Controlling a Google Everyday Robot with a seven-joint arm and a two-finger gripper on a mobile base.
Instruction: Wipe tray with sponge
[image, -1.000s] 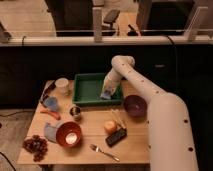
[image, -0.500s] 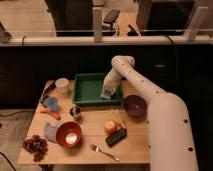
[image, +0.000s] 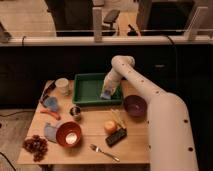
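The green tray (image: 88, 89) lies at the back middle of the wooden table. My gripper (image: 107, 92) reaches down into the tray's right part from the white arm (image: 150, 100). A small light blue sponge (image: 106, 95) sits at the gripper's tip, above the tray floor near its right front corner.
A purple bowl (image: 135, 105) stands right of the tray. A white cup (image: 62, 85), a blue cup-like object (image: 50, 103), a small can (image: 75, 112), an orange bowl (image: 69, 134), a grey-blue cloth (image: 50, 131), grapes (image: 35, 145), an orange fruit (image: 110, 127), a dark bar (image: 116, 136) and a fork (image: 104, 152) lie around.
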